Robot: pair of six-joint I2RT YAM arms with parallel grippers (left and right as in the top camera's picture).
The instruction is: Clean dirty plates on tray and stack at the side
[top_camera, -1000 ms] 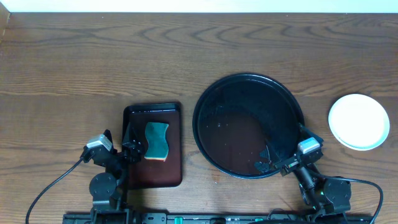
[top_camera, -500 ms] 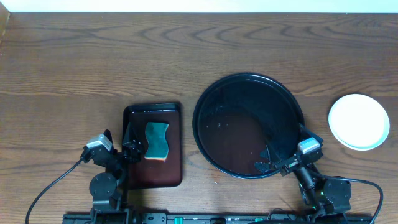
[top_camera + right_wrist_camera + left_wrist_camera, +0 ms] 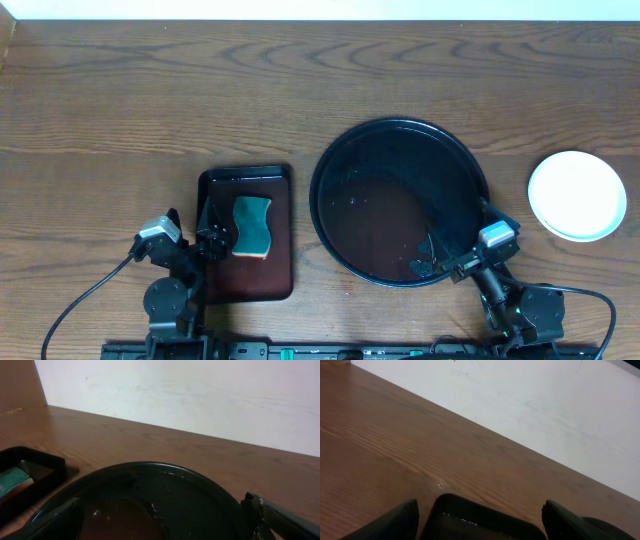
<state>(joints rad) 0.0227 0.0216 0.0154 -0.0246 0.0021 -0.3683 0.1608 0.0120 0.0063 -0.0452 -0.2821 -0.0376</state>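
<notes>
1. Near edge, left: the left gripper (image 3: 207,238) sits low with its arm folded back by the base, over the near-left edge of the small red-brown tray (image 3: 250,280). Its fingers (image 3: 395,521) are spread wide with nothing between them.
2. Near edge, right: the right gripper (image 3: 428,257) is folded low the same way, tips over the near-right rim of the tray (image 3: 380,160). Its jaws are wide apart and empty. With both arms parked, we judge the task at its wrap-up.
3. Just beyond the left gripper, the sponge (image 3: 251,226) lies on the small tray and is not touched.
4. Middle: the tray carries no plate. We note a few specks or droplets on its glossy floor and cannot tell which.
5. Far right: the plates (image 3: 577,195) rest on the table beside the tray, apart from it. Only the top one shows, pale and clean, so we cannot count those beneath.
6. Next move, in our judgement, calls for little: no grasp, at most a check of the stack.
</notes>
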